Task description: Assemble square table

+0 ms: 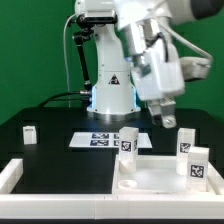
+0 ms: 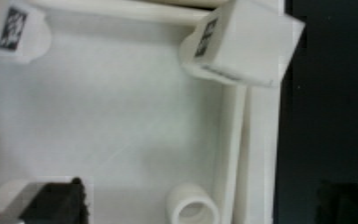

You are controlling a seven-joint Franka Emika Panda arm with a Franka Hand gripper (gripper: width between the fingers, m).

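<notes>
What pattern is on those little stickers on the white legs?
Black-and-white square tags on each leg, clearest in the exterior view.

Premises: a robotics laboratory test cell. Evidence follows. A fixed robot arm (image 1: 135,45) stands on a lit base (image 1: 110,98) at the rear of a matte black bench (image 1: 50,135), with cables (image 1: 72,55) running down beside it. A plain green backdrop (image 1: 30,50) closes off the area behind. A flat marker board (image 1: 100,139) printed with black-and-white tags lies on the bench. A white rail frame (image 1: 20,172) edges the working surface. Loose white parts carry similar tracking tags (image 1: 185,147).
</notes>
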